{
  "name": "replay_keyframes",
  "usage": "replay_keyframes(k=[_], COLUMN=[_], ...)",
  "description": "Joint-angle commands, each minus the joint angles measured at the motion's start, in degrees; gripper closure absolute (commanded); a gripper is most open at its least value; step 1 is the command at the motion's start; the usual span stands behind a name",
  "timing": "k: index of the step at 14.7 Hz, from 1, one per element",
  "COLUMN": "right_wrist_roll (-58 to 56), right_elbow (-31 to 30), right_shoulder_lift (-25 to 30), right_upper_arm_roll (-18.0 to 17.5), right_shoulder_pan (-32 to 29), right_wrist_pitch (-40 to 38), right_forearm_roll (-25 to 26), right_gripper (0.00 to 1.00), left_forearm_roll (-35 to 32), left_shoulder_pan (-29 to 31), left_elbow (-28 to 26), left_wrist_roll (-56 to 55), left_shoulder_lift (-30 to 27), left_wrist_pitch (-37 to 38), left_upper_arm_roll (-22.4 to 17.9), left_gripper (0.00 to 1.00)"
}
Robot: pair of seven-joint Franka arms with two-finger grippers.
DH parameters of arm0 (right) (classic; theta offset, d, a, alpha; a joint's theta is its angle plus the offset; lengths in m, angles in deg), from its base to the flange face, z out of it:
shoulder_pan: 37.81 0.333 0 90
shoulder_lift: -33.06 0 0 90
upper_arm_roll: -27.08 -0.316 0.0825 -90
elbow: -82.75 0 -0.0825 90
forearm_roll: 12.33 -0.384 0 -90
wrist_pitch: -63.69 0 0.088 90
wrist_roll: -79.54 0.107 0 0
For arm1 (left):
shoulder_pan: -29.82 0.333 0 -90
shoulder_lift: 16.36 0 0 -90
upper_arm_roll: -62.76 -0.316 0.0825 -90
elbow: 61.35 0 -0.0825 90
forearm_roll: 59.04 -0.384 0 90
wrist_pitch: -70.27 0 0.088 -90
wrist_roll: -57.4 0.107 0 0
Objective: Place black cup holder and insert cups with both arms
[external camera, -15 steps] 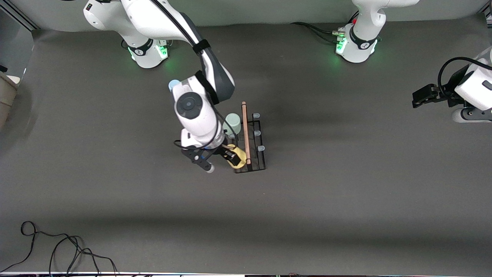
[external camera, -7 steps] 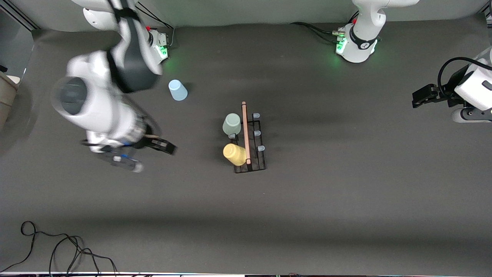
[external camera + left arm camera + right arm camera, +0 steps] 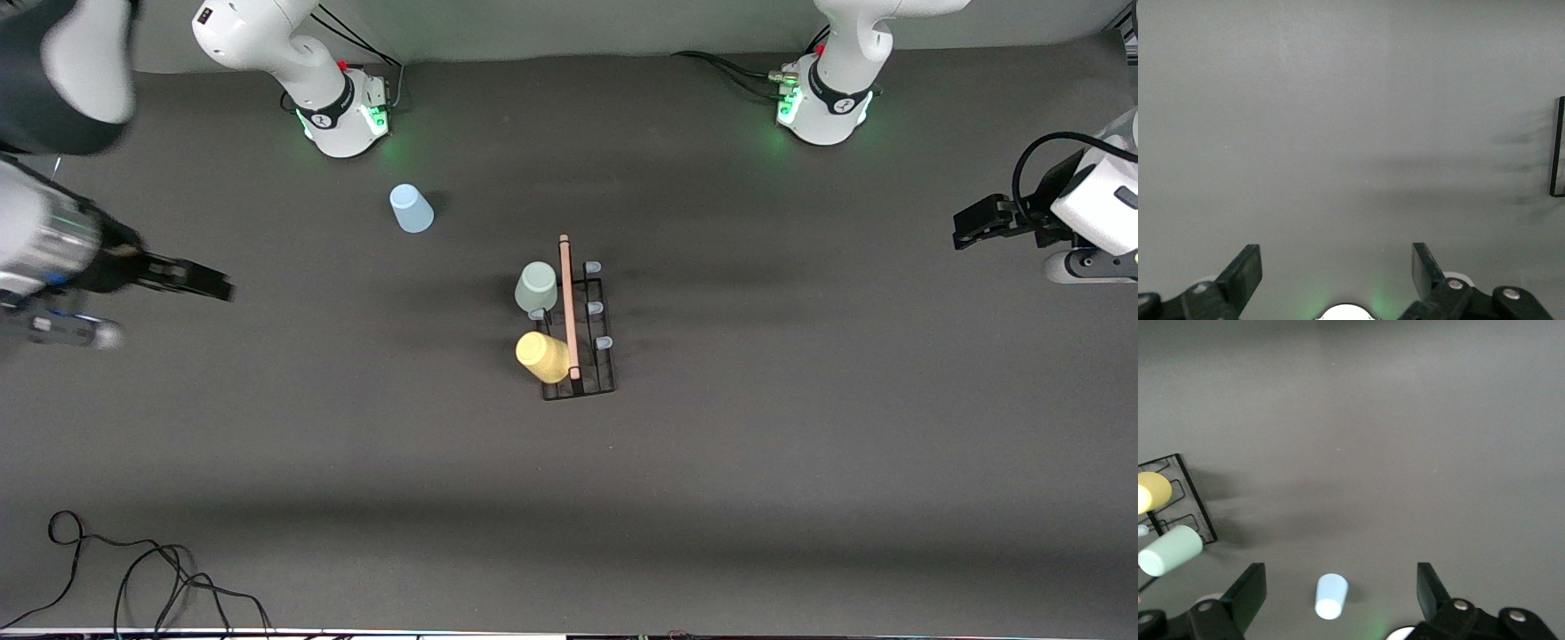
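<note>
Presently right pincer (image 3: 191, 283) wide open, empty, left pincer (image 3: 973, 222) likewise, waiting.

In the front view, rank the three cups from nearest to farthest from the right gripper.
The right gripper hangs open, empty, at the right arm's end of the table.
1. Light blue cup: alone on the table, near the right arm's base.
2. Pale green cup: on the black cup holder, farther from the front camera.
3. Yellow cup: on the holder, nearer the front camera; close to the green one.
</note>
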Motion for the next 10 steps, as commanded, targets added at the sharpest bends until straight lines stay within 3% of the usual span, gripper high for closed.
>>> replay_keyframes(k=[1, 10], right_wrist_roll=[-4.75, -4.84], right_elbow=[1.24, 1.15], right_shoulder_lift=[-0.71, -1.67], right_upper_arm_roll=[3.06, 2.81], right_shoulder_pan=[0.38, 1.08], right_wrist_pitch=[-1.29, 2.57], right_forearm_roll=[0.74, 1.71], right_gripper=[0.0, 0.0], left_forearm_roll=[-0.77, -0.77], left_shoulder_pan=[-0.13, -0.13], left_elbow=[-0.29, -0.38], left_wrist_roll=[0.5, 0.5], left_shoulder_lift=[-0.31, -0.31], left_wrist_pitch=[-0.24, -0.42], left_upper_arm_roll=[-0.05, 0.04], left_gripper=[0.0, 0.0])
